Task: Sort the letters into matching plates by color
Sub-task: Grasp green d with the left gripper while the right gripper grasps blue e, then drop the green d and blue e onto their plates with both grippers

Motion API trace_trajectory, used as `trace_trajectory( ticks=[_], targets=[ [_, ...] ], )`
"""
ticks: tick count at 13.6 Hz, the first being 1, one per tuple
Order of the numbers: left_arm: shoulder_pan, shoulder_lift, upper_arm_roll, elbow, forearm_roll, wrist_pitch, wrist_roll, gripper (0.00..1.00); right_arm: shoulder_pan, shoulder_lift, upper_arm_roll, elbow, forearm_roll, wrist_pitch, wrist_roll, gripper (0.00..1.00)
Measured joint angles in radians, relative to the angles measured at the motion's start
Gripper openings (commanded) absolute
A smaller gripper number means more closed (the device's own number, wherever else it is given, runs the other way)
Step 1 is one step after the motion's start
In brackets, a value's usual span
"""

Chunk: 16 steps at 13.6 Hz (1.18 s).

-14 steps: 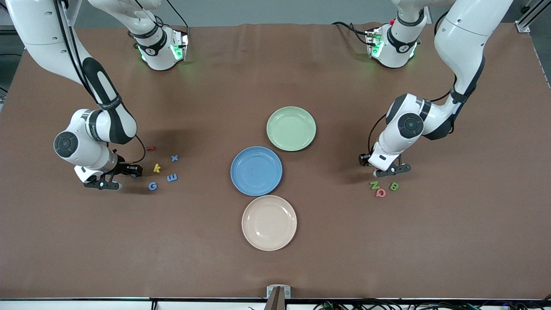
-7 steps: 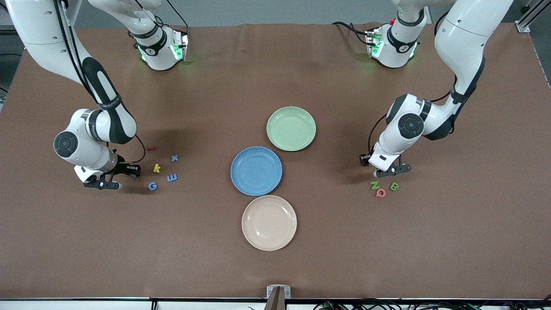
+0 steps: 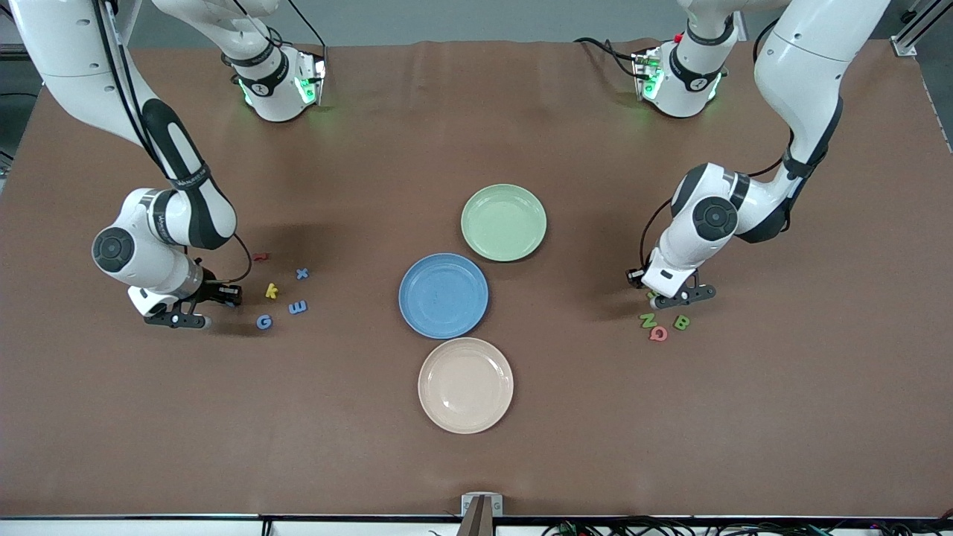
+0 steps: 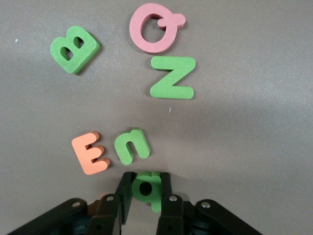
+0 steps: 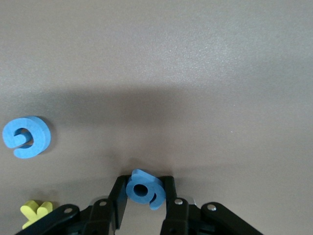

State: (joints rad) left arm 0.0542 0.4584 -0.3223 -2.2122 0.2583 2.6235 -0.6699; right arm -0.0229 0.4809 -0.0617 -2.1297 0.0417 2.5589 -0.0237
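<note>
Left gripper point(image 4: 145, 196) clamped on green q point(image 4: 146, 188) near the table's left-arm end, crowded by green u point(image 4: 130, 146) and orange E point(image 4: 90, 152). Right gripper point(image 5: 145, 198) pinching blue 6-shape point(image 5: 145, 189) near the right-arm end. Risk: thin foam twisting loose when lifted. Green plate point(image 3: 476, 242), blue plate point(image 3: 417, 316) mid-table, empty.

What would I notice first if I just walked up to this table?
Probably the three plates in the middle: green plate, blue plate, and a cream plate nearest the front camera. Next, each arm pinching a tiny letter at its end of the table: the left gripper holds a green q, the right gripper a blue 6-shape.
</note>
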Motion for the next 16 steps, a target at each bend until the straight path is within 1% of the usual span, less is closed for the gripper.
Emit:
trace_trajectory(
  ticks=[1, 3, 5, 7, 9, 10, 13, 16],
  targets=[
    [0.0, 0.0, 0.001, 0.002, 0.0, -0.001, 0.0, 0.0, 0.001, 0.0, 0.002, 0.007, 0.0, -0.018, 0.0, 0.03],
    [0.001, -0.006, 0.001, 0.01, 0.002, -0.022, -0.001, 0.0, 0.009, -0.001, 0.006, 0.048, 0.003, -0.103, 0.006, 0.03],
    [0.0, -0.028, -0.012, 0.019, 0.003, -0.058, -0.024, 0.0, 0.017, -0.009, 0.02, 0.103, 0.042, -0.198, 0.033, 0.03],
    [-0.002, -0.049, -0.056, 0.031, 0.003, -0.106, -0.083, 0.0, 0.027, -0.029, 0.05, 0.145, 0.079, -0.28, 0.098, 0.03],
    [-0.019, -0.06, -0.1, 0.034, 0.005, -0.129, -0.164, 0.0, 0.067, -0.055, 0.082, 0.161, 0.087, -0.317, 0.238, 0.03],
    [-0.037, -0.061, -0.114, 0.034, 0.006, -0.137, -0.204, 0.0, 0.109, -0.066, 0.093, 0.163, 0.089, -0.319, 0.33, 0.03],
    [-0.092, -0.062, -0.149, 0.043, 0.006, -0.161, -0.309, 0.0, 0.3, -0.077, 0.104, 0.19, 0.091, -0.317, 0.642, 0.03],
    [-0.099, -0.063, -0.22, 0.084, 0.007, -0.233, -0.391, 0.0, 0.451, -0.075, 0.105, 0.247, 0.091, -0.315, 0.873, 0.03]
  ],
)
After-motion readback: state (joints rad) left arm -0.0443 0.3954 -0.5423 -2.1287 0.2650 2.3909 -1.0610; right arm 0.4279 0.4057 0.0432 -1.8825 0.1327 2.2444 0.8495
